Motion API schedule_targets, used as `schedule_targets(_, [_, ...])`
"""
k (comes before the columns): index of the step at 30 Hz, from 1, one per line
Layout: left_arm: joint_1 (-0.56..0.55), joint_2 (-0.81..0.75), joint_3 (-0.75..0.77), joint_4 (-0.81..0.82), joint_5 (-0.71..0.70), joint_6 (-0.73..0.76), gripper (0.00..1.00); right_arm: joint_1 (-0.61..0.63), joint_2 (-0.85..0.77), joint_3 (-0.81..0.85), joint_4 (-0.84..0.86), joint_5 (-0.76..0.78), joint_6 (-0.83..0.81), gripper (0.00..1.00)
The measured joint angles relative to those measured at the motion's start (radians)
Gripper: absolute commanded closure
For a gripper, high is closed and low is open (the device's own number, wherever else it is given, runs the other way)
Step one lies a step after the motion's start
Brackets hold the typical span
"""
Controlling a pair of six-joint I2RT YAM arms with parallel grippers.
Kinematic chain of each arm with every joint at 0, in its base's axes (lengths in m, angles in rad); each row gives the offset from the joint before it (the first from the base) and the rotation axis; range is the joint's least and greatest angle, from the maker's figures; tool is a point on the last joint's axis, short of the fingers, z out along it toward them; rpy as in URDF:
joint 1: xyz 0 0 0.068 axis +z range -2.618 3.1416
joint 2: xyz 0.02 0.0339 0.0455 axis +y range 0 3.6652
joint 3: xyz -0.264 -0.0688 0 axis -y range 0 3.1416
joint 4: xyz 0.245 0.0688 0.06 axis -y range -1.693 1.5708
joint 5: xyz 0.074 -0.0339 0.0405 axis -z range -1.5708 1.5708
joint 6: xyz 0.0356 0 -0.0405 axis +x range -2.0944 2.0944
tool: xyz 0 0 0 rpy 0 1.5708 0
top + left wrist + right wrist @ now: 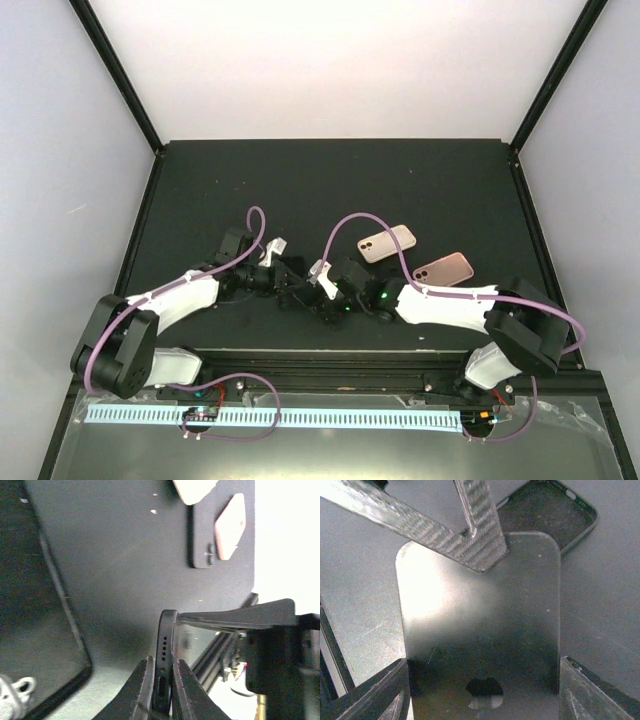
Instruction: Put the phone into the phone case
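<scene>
The phone [480, 620] is glossy black with a pale sheen and a dark logo, the phone case [555, 510] black, the desk [330, 180] matte black, the two other phones [387, 243] rose-gold, the arm cables [255, 225] purple, the arm shells [450, 305] white, and the left pincer's finger [435, 530] shows a grey carbon-weave pattern.

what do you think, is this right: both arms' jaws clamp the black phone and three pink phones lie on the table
Not three: the top external view shows two on the table, a far pink phone and a near pink phone. Both arms' jaws do clamp the black phone.
</scene>
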Motion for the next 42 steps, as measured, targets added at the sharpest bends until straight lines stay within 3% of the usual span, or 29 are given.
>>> schedule_targets(5, [-0.002, -0.024, -0.011, 0.031, 0.043, -0.005, 0.99, 0.012, -0.015, 0.001, -0.031, 0.015, 0.005, 0.17])
schedule_targets(12, [0.006, -0.048, -0.013, 0.013, 0.012, -0.078, 0.99, 0.071, -0.103, 0.026, -0.085, 0.151, 0.012, 0.17])
schedule_targets(20, [0.021, -0.116, -0.027, 0.034, 0.01, -0.258, 0.98, 0.204, -0.13, 0.032, -0.107, 0.353, -0.027, 0.35])
schedule_targets(33, [0.025, -0.368, -0.045, -0.029, -0.032, -0.531, 0.98, 0.303, -0.091, 0.034, -0.061, 0.602, -0.141, 0.46])
schedule_targets(42, [0.027, -0.448, -0.057, -0.11, -0.041, -0.582, 0.98, 0.351, -0.05, 0.05, -0.025, 0.742, -0.224, 0.74])
